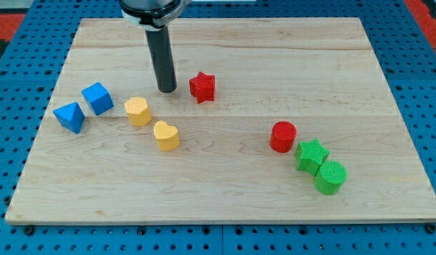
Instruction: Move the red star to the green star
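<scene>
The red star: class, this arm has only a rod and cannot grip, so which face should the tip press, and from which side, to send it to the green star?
Press the red star on its upper-left face, coming from the view's left. My tip stands just left of it, apart. The green star lies toward the view's lower right, so the push should run that way. The red cylinder sits on that line; probably steer slightly around it.

red cylinder lies between the red star [202,86] and green star [311,155].

blue blks [98,98] x2 | yellow x2 | red [202,86] x2 | green [311,156] x2
</scene>
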`<action>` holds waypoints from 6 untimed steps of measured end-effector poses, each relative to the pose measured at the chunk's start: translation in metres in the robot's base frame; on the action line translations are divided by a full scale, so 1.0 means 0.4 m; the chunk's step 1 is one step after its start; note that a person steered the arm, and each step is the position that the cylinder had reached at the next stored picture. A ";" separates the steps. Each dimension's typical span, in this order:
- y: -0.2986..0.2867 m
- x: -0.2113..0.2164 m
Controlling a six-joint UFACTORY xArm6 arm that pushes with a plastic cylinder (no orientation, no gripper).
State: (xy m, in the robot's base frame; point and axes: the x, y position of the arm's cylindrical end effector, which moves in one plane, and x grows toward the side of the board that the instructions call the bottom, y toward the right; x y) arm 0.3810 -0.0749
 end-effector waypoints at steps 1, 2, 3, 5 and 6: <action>0.301 0.046; 0.337 -0.017; 0.385 -0.047; 0.531 0.170; 0.572 0.140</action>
State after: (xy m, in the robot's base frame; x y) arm 0.4369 0.1538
